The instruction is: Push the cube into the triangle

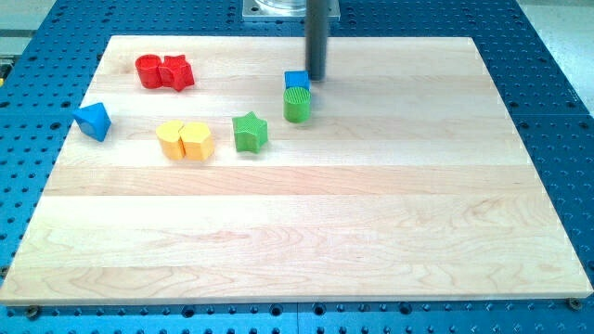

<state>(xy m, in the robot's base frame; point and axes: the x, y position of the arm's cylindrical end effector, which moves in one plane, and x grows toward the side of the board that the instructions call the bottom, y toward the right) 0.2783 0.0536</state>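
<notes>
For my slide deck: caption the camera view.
My tip sits just right of the blue cube, far from the blue triangle at the board's left edge.

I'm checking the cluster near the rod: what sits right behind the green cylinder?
Behind the green cylinder, toward the view's top, sits the blue cube, touching it. The cylinder hides the cube's lower front. My tip stands just at the cube's right; whether they touch cannot be told.

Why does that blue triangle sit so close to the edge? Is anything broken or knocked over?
Nothing looks broken or tipped. The blue triangle sits near the board's left edge but rests fully on the wooden board. My tip is right beside the blue cube, which touches the green cylinder.
</notes>
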